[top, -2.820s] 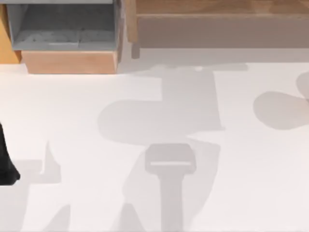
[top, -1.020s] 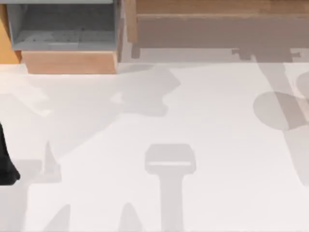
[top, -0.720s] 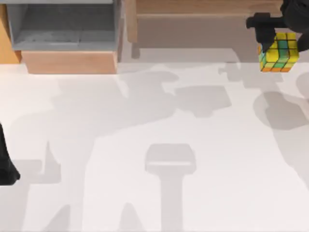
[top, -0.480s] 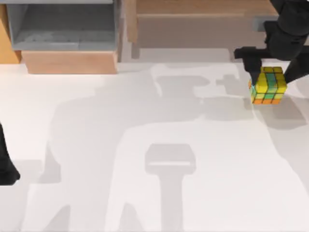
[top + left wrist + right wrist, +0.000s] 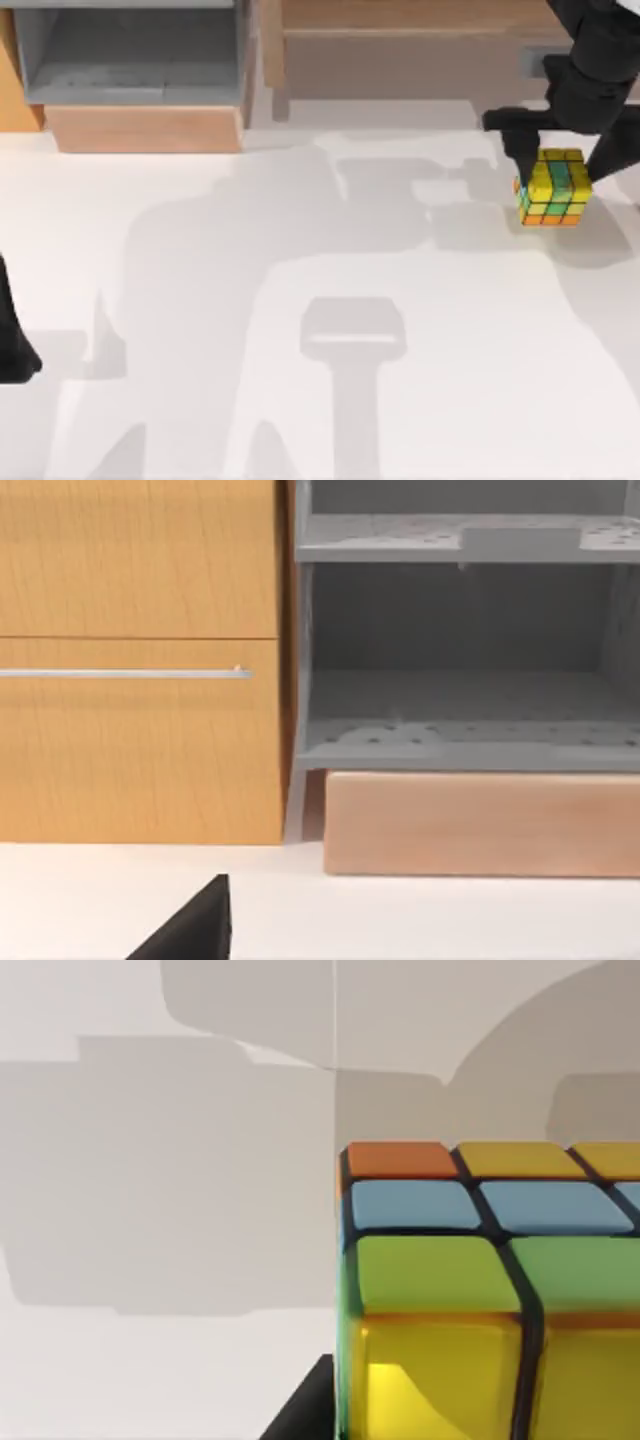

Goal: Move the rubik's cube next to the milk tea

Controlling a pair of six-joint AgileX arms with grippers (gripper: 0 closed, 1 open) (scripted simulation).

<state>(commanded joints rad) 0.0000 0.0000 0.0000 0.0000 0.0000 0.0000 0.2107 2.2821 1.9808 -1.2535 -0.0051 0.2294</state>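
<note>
The rubik's cube (image 5: 553, 187), mostly yellow with green, teal and orange tiles, is at the table's back right, low over the white surface or resting on it. My right gripper (image 5: 560, 168) comes down from the back right edge and is shut on the cube, one dark finger on each side. In the right wrist view the cube (image 5: 480, 1290) looms close, with its orange, blue, green and yellow tiles facing the camera. My left arm (image 5: 12, 340) is parked at the left edge, and a dark fingertip (image 5: 190, 930) juts into the left wrist view. The milk tea is out of view.
A grey open shelf unit (image 5: 130, 60) with a light wooden base (image 5: 145, 128) stands at the back left. A wooden board (image 5: 420, 20) runs along the back. The left wrist view faces an orange cabinet front (image 5: 130, 730) and grey shelves (image 5: 460, 745).
My right arm came in from the back right carrying the cube and lowered it toward the table. Over the last half second it shifted only slightly. The left arm stayed still.
</note>
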